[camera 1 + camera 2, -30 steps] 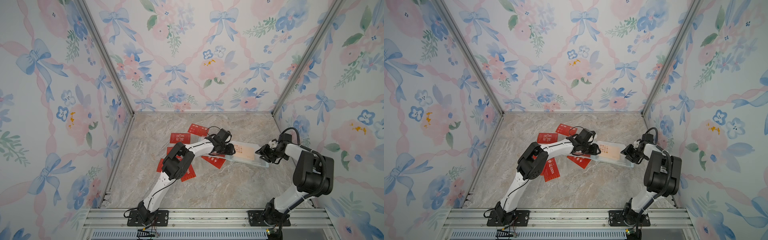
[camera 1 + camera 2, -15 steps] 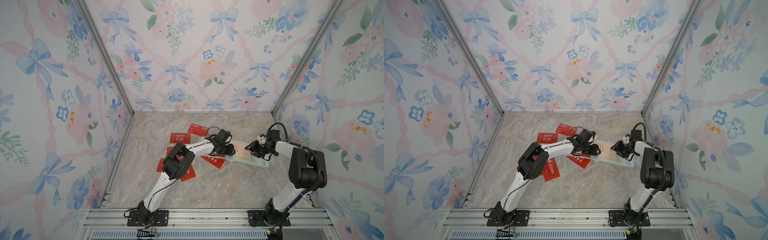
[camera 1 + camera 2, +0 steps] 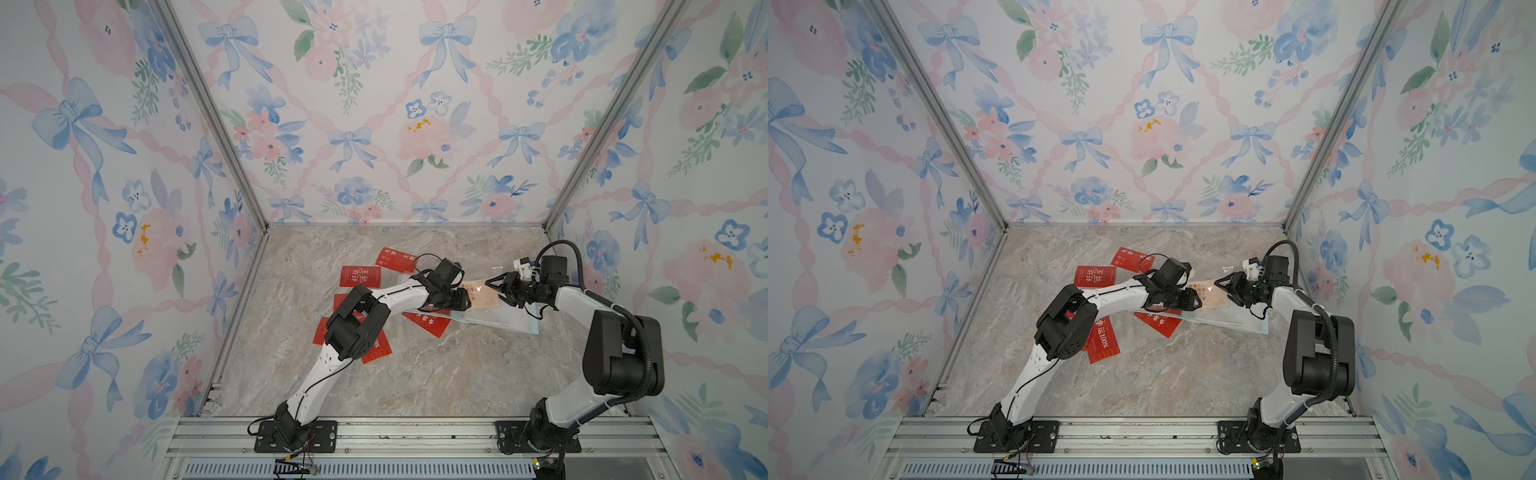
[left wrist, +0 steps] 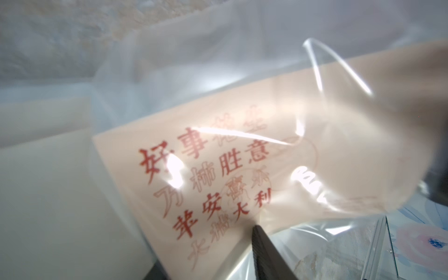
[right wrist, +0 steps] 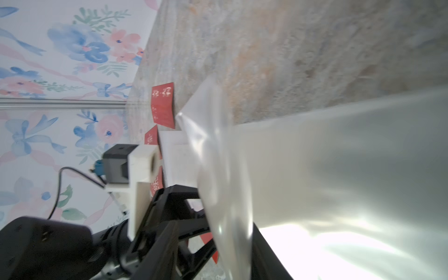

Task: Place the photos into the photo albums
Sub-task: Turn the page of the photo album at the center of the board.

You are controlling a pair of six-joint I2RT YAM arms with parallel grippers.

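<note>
- Cream with orange-red characters, one photo is being shown lying on the open photo album. In the left wrist view it is being seen through a clear sleeve.
- The album is being carried by the marble desk, towards its right side.
- The left claw is being held at the cream photo's left edge with its jaws partly parted. Whether the photo is being gripped cannot be told.
- The right claw is being held at the photo's opposite edge, jaws about half parted, with raised sleeve film against it. No pinch on the film can be made out.
- Red photos are being shown scattered on the desk, beside and under the left arm.
</note>
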